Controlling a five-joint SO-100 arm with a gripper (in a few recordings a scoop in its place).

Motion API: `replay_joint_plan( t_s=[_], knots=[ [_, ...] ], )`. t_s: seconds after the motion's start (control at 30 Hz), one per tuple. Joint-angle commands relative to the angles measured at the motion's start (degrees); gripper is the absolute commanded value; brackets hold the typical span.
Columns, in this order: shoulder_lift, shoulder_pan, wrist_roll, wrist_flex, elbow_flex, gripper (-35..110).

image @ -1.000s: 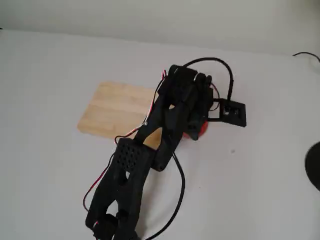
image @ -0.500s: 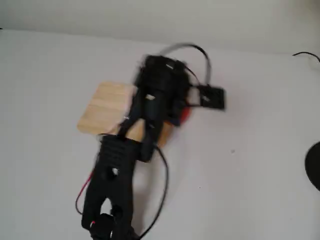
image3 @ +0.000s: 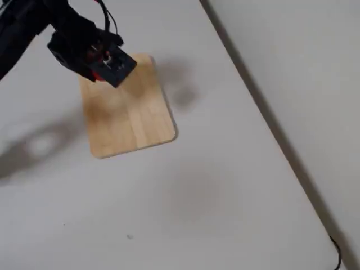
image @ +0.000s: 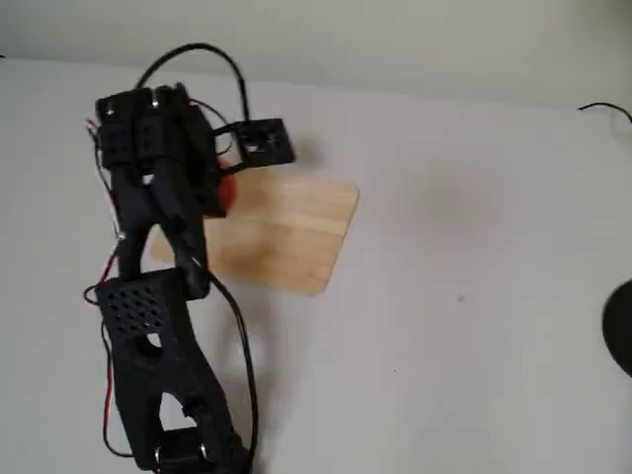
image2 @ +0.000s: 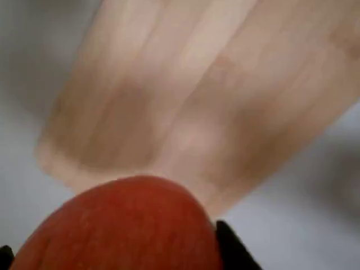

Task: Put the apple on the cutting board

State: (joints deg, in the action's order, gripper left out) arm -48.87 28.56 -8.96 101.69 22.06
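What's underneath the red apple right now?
In the wrist view, the light wooden cutting board lies below the small red apple, which the black pincer holds. The apple itself hides whatever lies straight beneath it.

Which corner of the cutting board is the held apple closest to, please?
The apple in the gripper hangs by the cutting board's upper-left corner in a fixed view, the one under the arm; the other three lie bare.

A plain white desk [image: 474, 326] carries the scene, its far edge meeting a pale wall in both fixed views. Flat on it lies the light wooden cutting board [image: 286, 232], plank grain showing, corners rounded, bare desk on every side. A small dark speck [image: 459, 297] sits on the desk well right of the board.
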Motion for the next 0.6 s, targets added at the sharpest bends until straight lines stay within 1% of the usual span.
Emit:
replay_joint_plan(
  t_s=[0.0, 0.27, 0.37, 0.43, 0.47, 0.57],
  knots=[
    [0.18, -1.41, 0.53, 0.70, -1.05, 0],
    [6.15, -4.22, -0.18, 0.00, -2.81, 1],
    [7.73, -4.22, -0.26, 0.00, -3.34, 6],
    [8.53, -4.31, -0.26, 0.00, -3.34, 13],
    [8.88, -4.39, -0.26, 0.09, -3.34, 20],
    [9.14, -4.66, -0.26, 0.35, -3.34, 48]
  ],
)
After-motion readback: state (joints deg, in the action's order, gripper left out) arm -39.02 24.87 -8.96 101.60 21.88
